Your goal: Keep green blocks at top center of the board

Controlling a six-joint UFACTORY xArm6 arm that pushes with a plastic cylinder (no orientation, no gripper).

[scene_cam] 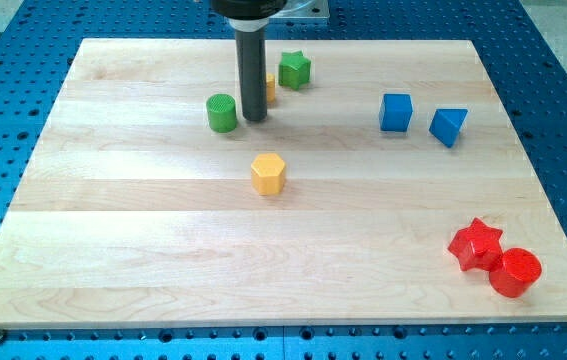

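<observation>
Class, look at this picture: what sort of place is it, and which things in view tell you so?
Probably a robotics lab bench. A wooden board lies on a blue perforated table, small blocks such as the green cylinder and green star sit on it, and my tip rests just right of the cylinder.

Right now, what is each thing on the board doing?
My tip: down on the board, just right of the green cylinder.
Green cylinder: upright, top center.
Green star: top center.
Orange block: mostly hidden behind the rod.
Yellow hexagon: alone, mid-board.
Blue cube, blue wedge: apart.
Red star, red cylinder: touching.
</observation>
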